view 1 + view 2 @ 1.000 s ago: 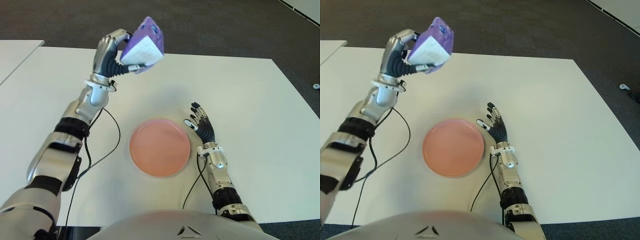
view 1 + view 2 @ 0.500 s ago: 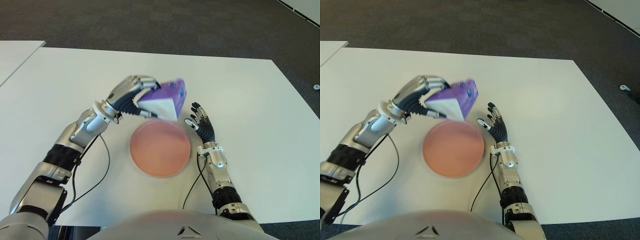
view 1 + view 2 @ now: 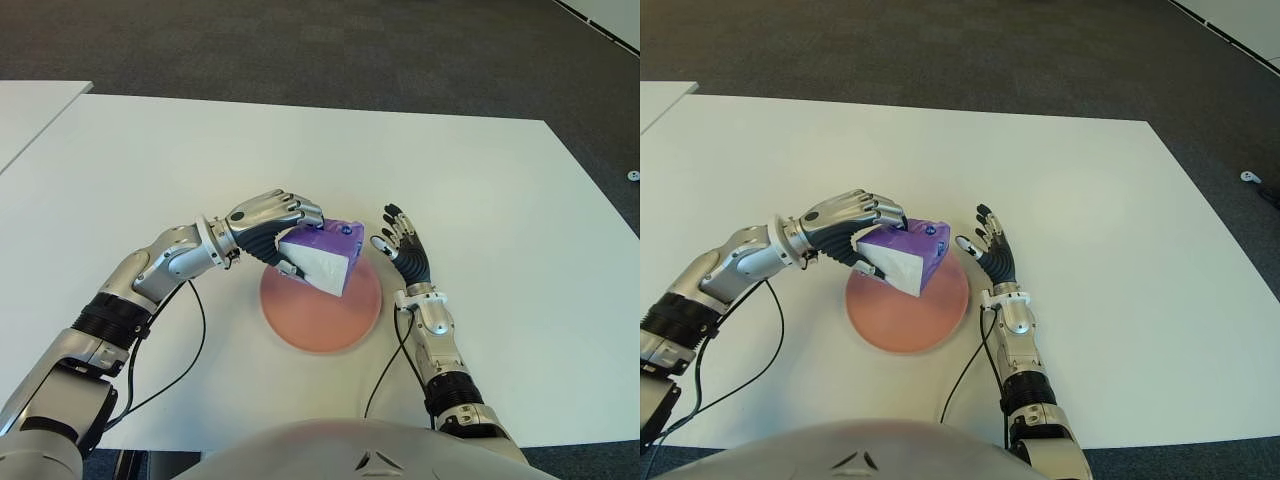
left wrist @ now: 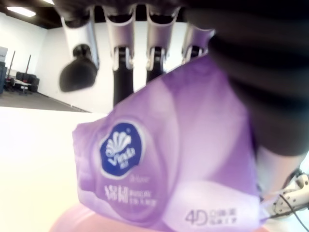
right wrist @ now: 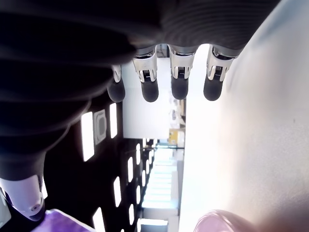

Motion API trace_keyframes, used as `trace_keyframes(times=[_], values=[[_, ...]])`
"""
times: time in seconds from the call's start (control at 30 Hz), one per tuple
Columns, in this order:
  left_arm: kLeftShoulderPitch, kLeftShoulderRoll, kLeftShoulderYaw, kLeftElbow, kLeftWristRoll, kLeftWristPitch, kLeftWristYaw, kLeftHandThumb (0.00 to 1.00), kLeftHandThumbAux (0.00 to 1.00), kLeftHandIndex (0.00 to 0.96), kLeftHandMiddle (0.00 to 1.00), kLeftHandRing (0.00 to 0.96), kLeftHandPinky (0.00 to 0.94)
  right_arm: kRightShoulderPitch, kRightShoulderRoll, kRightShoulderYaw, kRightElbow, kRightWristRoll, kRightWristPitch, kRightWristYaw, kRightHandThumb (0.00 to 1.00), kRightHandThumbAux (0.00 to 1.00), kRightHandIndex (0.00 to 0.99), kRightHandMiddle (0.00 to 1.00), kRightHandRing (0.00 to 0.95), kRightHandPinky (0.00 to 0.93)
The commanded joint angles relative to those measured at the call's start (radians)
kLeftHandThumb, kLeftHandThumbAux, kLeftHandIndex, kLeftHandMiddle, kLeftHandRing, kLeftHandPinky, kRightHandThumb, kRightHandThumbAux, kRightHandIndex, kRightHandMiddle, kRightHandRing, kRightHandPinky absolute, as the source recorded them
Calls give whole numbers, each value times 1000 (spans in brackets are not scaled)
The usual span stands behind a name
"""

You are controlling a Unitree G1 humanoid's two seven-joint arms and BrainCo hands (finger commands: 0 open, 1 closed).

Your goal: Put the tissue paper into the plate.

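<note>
On your left, the left hand [image 3: 268,215] reaches in over the white table [image 3: 500,180], its fingers curled down around a purple pack [image 3: 322,257] of tissue paper. You see the grip from above: fingers wrap the pack's far, upper side and the thumb presses its near side. In the left wrist view the fingers [image 4: 120,34] close over the purple wrapper, so the hold looks firm.

At the centre sits the pink plate [image 3: 320,325], round and shallow. The pack hangs over the plate's far-left part, tilted, with its white end [image 3: 318,268] angled down toward the plate and toward you. Its long axis runs roughly from the left hand toward the right hand, slanting downward at the near end. You cannot tell whether that lower corner already touches the plate or sits just above it.

To the right of the plate, the right hand [image 3: 403,245] shows just beside the rim, fingers spread and holding nothing. It takes no part in the work.

For your next move, the key relation is this: the pack is between the left fingers and thumb and already above the plate, so what remains is probably a short drop and a release, with no sideways travel needed.
</note>
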Motion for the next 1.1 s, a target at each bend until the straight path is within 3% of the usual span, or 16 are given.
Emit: trace_keyframes(times=[0.03, 0.27, 0.67, 1.1], values=[[38, 21, -9, -85, 16, 73, -99, 746, 696, 444, 814, 822, 780, 92, 8, 3, 118, -7, 69, -1, 12, 588, 0, 9, 0, 0], [71, 38, -7, -189, 69, 143, -180, 748, 694, 445, 789, 796, 754, 92, 11, 2, 114, -1, 74, 3, 1, 601, 0, 7, 0, 0], [98, 28, -10, -208, 159, 128, -127, 750, 694, 444, 798, 805, 775, 87, 14, -3, 117, 3, 82, 1, 18, 602, 0, 7, 0, 0], [153, -19, -10, -232, 118, 133, -105, 750, 696, 443, 822, 829, 795, 83, 14, -1, 118, 1, 79, 2, 0, 616, 0, 7, 0, 0]])
